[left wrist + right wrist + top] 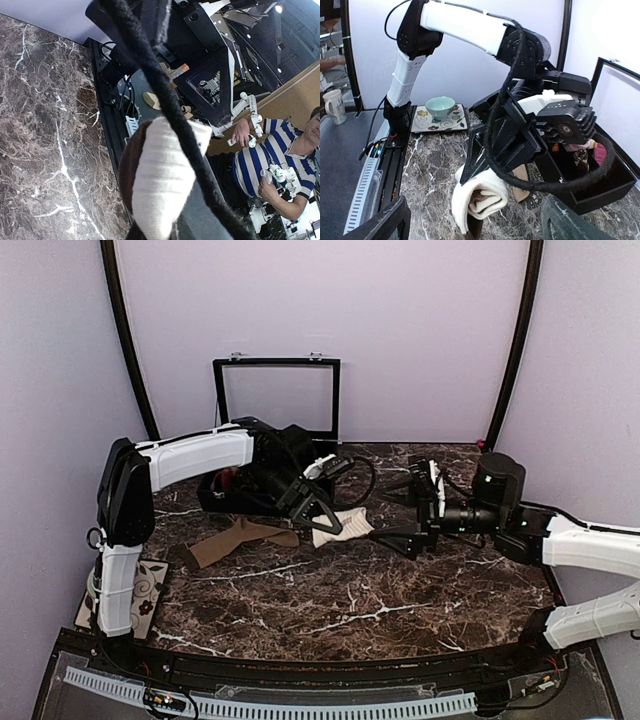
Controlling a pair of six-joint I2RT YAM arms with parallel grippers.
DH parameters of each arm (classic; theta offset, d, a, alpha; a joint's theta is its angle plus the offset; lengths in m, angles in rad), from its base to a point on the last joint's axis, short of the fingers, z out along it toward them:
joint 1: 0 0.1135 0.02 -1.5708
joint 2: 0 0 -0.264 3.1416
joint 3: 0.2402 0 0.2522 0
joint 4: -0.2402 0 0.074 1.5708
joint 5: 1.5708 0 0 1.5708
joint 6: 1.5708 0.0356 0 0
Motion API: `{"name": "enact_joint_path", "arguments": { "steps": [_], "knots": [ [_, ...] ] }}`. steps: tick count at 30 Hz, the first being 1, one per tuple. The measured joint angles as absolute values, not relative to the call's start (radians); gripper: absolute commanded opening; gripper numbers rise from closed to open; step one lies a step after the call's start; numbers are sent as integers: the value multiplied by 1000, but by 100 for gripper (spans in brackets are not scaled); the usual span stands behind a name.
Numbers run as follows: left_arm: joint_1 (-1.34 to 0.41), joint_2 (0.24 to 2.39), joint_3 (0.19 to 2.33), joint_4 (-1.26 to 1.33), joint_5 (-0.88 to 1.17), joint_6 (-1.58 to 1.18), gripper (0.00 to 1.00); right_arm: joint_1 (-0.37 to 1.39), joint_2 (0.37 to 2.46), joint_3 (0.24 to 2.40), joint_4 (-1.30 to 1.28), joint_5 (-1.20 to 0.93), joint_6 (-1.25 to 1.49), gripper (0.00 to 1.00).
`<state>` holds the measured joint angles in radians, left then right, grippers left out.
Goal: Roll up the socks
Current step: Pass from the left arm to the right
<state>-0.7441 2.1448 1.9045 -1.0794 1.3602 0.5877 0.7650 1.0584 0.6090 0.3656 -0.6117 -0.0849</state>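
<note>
Left claw [320, 512] pinching cream sock [346, 525], marble table [360, 595]

A robotics lab; a striped-shirted operator [260, 172] grips white control handles [252, 127] near the marble table [350, 590].

rolled cream sock [481, 199], flat tan sock [236, 539]

Near half of table [350, 610]: bare marble, open from either side.
Centre back: left arm [200, 455] stretches across; left gripper [322, 515] clamps the cream sock [345, 527], black cable [368, 478] looping beside it.
Centre gap: narrow, between cream sock and wide-jawed right gripper [397, 512].
Back left: black bin [215, 502]; tan sock [238, 538] lies before it.
Left edge: patterned tile [152, 585].
</note>
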Motion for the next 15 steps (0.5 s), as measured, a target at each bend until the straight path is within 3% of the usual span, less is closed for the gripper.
{"name": "enact_joint_path", "arguments": {
  "steps": [10,15],
  "knots": [
    [-737,2145,1911,-1217,1376,697,0,791,1221,728,253,-680,-203,73],
    [-738,2145,1918,-1240,1388,722,3,810,1269,757,245,-685,-219,58]
  ]
}}
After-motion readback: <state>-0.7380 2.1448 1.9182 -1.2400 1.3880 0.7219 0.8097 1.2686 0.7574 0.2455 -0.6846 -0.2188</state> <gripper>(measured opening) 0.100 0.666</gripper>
